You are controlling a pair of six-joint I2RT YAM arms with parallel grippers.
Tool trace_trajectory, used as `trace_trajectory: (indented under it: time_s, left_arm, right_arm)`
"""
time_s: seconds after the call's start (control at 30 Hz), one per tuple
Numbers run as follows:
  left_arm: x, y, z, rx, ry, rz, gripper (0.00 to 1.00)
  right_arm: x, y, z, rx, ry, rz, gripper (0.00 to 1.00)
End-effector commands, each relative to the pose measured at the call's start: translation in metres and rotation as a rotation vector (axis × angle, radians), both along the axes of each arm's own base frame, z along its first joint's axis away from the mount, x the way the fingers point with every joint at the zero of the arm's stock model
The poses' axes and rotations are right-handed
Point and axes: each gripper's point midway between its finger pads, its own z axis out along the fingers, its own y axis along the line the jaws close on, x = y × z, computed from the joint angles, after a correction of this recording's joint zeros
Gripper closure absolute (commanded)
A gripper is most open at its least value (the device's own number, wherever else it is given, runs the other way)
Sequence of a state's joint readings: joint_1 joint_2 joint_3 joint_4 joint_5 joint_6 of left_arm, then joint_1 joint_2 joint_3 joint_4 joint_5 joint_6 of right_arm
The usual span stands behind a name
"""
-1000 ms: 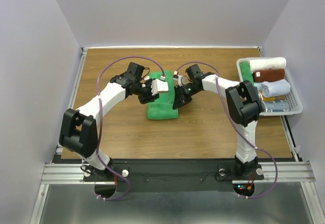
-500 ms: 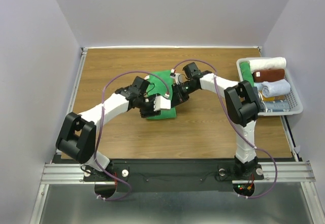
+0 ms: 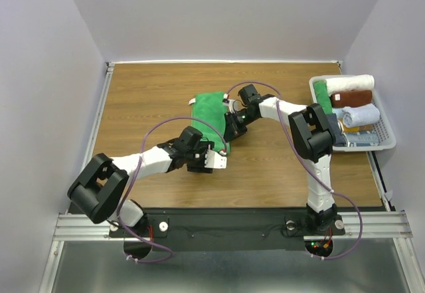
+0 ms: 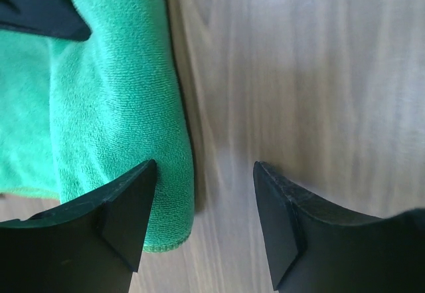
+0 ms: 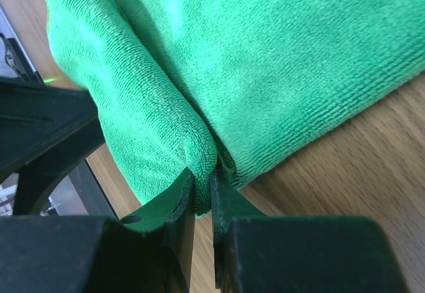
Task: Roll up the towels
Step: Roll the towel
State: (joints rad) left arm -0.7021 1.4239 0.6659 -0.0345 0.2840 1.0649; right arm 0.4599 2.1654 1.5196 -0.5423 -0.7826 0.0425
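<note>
Top external view: the green towel [image 3: 208, 107] is being kept spread on the wooden table [image 3: 146, 94], mid-board, with its near end hidden under the grippers.
Left gripper [image 3: 211, 162]: it is being held released, jaws spread, with nothing between them. In the left wrist view, the towel's folded edge is lying just beside one finger [image 4: 119, 213].
Right gripper [image 3: 232, 128]: it is being kept clenched on the green towel's right edge. In the right wrist view, a fold is being pinched between the fingertips.
Change: a second ago the left gripper was being held over the towel's far part. Now it is being held at the near end, closer to the arm bases, with its jaws wider. The towel is reaching about as far back as then.
Basket [image 3: 392, 139]: the pale blue towel [image 3: 362, 115], rolled, is being kept inside, well apart from both grippers.
</note>
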Motion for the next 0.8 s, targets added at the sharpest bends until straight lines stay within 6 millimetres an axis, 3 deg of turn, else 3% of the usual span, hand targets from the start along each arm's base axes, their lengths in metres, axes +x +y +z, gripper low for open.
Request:
trace_trajectory:
  time_s: [0.0, 0.17, 0.27, 0.37, 0.77]
  left_arm:
    - [0.028, -0.007, 0.022, -0.055, -0.177, 0.034, 0.29]
    - [0.03, -0.009, 0.03, -0.071, -0.204, 0.035, 0.29]
    - [0.032, -0.016, 0.048, -0.121, -0.205, 0.041, 0.29]
    - [0.027, -0.021, 0.052, -0.126, -0.187, 0.009, 0.29]
    - [0.038, -0.009, 0.008, 0.006, -0.229, -0.028, 0.3]
  right_arm:
    - [0.01, 0.001, -0.016, -0.048, -0.038, -0.002, 0.85]
    - [0.011, 0.002, -0.017, -0.047, -0.035, -0.002, 0.85]
    - [0.012, 0.003, -0.015, -0.044, -0.038, -0.001, 0.85]
    - [0.012, 0.003, -0.014, -0.041, -0.04, 0.001, 0.85]
    - [0.011, 0.001, -0.018, -0.049, -0.047, 0.011, 0.82]
